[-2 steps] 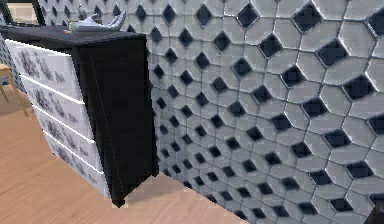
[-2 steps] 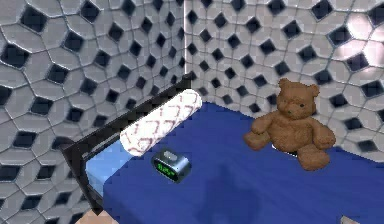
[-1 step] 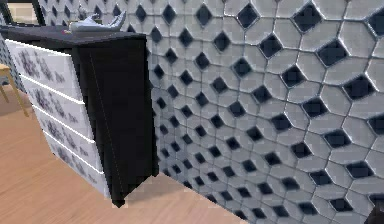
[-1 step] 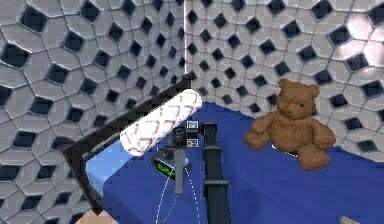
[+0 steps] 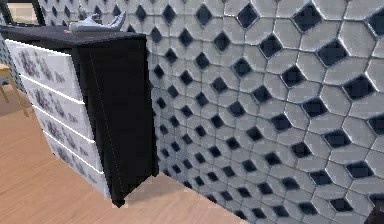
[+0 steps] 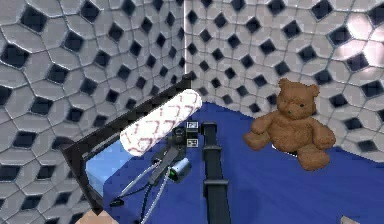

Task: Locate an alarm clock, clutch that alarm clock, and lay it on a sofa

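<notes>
A black dresser [image 5: 110,110] with white drawers stands against the patterned wall [image 5: 270,110]. By the blue bed's [image 6: 270,185] left edge lies a white pillow [image 6: 160,120], with the gripper [image 6: 140,198] and a small round whitish object [image 6: 180,171] just beside it; whether the gripper grasps anything cannot be told. A brown teddy bear [image 6: 292,122] sits toward the bed's right.

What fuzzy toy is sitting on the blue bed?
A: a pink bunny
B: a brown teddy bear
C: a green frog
B: a brown teddy bear sits upright on the blue bed, to the right of the white pillow in the arm side view.
</notes>
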